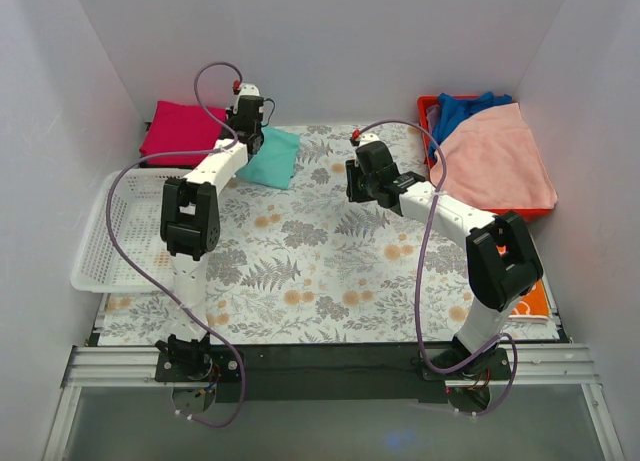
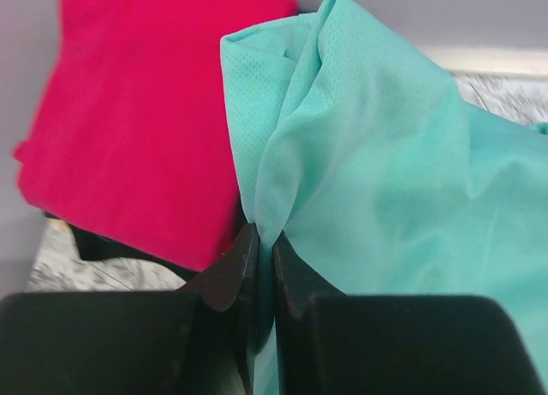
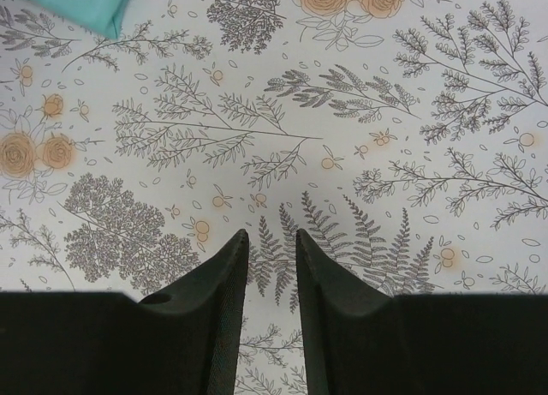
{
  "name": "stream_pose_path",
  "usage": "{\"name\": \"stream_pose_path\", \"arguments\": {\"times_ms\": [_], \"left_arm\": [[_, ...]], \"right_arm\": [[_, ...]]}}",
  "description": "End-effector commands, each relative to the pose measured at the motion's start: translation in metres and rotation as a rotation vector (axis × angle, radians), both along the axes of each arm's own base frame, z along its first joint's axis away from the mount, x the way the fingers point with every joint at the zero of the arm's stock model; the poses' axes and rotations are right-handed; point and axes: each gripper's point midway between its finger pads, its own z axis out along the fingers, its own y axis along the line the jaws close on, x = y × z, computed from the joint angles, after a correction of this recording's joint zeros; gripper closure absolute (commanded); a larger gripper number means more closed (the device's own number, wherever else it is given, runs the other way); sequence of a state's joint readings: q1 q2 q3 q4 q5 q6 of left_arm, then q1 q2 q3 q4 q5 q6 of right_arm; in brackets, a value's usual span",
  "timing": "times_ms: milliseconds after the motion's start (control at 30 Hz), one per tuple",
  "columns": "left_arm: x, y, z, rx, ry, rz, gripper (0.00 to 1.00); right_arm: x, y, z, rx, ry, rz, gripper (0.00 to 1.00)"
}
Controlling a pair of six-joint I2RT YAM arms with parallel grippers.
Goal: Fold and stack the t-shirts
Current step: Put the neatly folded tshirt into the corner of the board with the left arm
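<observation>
A folded mint-teal t-shirt (image 1: pixel 272 158) lies at the back of the table, just right of a folded magenta t-shirt (image 1: pixel 180 129). My left gripper (image 1: pixel 250 131) is shut on a raised fold of the mint-teal shirt (image 2: pixel 385 181); cloth runs down between the jaws at the left gripper (image 2: pixel 264 236). The magenta shirt (image 2: pixel 128 121) lies beside it on a black shirt (image 2: pixel 103 245). My right gripper (image 1: pixel 355 184) hovers mid-table, its jaws a narrow gap apart and empty (image 3: pixel 271 241). A corner of the mint-teal shirt (image 3: pixel 77 5) shows at its upper left.
A red bin (image 1: pixel 428 106) at the back right holds a dark blue shirt (image 1: pixel 465 109) and a salmon-pink cloth (image 1: pixel 495 161). A white mesh basket (image 1: pixel 115 231) stands at the left edge. The table has a floral cover (image 1: pixel 320 261). White walls enclose three sides.
</observation>
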State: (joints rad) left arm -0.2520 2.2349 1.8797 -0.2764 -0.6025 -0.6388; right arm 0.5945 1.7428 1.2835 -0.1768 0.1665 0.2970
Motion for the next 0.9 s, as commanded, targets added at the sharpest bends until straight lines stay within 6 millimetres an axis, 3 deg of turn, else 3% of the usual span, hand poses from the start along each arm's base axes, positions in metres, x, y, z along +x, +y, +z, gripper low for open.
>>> {"name": "stream_pose_path", "arguments": {"times_ms": [0,133,267,333,367,400,467,500,567,600,633,667,700,767,867], "left_arm": [[0.020,0.046,0.083,0.110,-0.202,0.099,1.00],[0.025,0.071,0.101,0.188,-0.258,0.119,1.00],[0.038,0.105,0.094,0.187,-0.267,0.170,1.00],[0.040,0.131,0.099,0.181,-0.282,0.214,1.00],[0.045,0.138,0.089,0.154,-0.279,0.222,1.00],[0.041,0.159,0.084,0.145,-0.253,0.255,1.00],[0.042,0.182,0.088,0.091,-0.286,0.308,1.00],[0.042,0.200,0.075,0.069,-0.252,0.310,1.00],[0.046,0.215,0.080,0.049,-0.270,0.318,1.00],[0.047,0.230,0.056,0.035,-0.225,0.329,1.00],[0.049,0.238,0.053,0.027,-0.222,0.338,1.00],[0.054,0.247,0.067,0.015,-0.264,0.353,1.00],[0.052,0.259,0.060,-0.014,-0.249,0.374,1.00],[0.052,0.278,0.056,-0.054,-0.267,0.398,1.00],[0.057,0.284,0.043,-0.153,-0.278,0.374,1.00]], "right_arm": [[0.001,0.005,0.001,0.022,0.004,0.023,0.66],[0.001,-0.005,-0.002,-0.053,0.023,0.024,0.67],[-0.004,-0.009,0.006,-0.048,0.022,0.016,0.67],[-0.010,-0.009,0.006,-0.034,0.032,0.019,0.67],[-0.013,-0.009,0.005,-0.027,0.040,0.019,0.67],[-0.015,-0.008,0.006,-0.020,0.042,0.022,0.67],[-0.022,-0.012,-0.004,-0.026,0.070,0.019,0.67],[-0.024,-0.013,-0.008,-0.031,0.078,0.020,0.67],[-0.029,-0.014,-0.017,-0.036,0.102,0.021,0.68],[-0.031,-0.014,-0.021,-0.030,0.116,0.020,0.68],[-0.034,-0.013,-0.025,-0.030,0.129,0.024,0.68],[-0.035,-0.013,-0.028,-0.030,0.138,0.026,0.68],[-0.037,-0.011,-0.034,-0.022,0.159,0.029,0.69],[-0.041,-0.008,-0.041,-0.018,0.184,0.035,0.69],[-0.044,-0.005,-0.051,-0.019,0.215,0.046,0.71]]}}
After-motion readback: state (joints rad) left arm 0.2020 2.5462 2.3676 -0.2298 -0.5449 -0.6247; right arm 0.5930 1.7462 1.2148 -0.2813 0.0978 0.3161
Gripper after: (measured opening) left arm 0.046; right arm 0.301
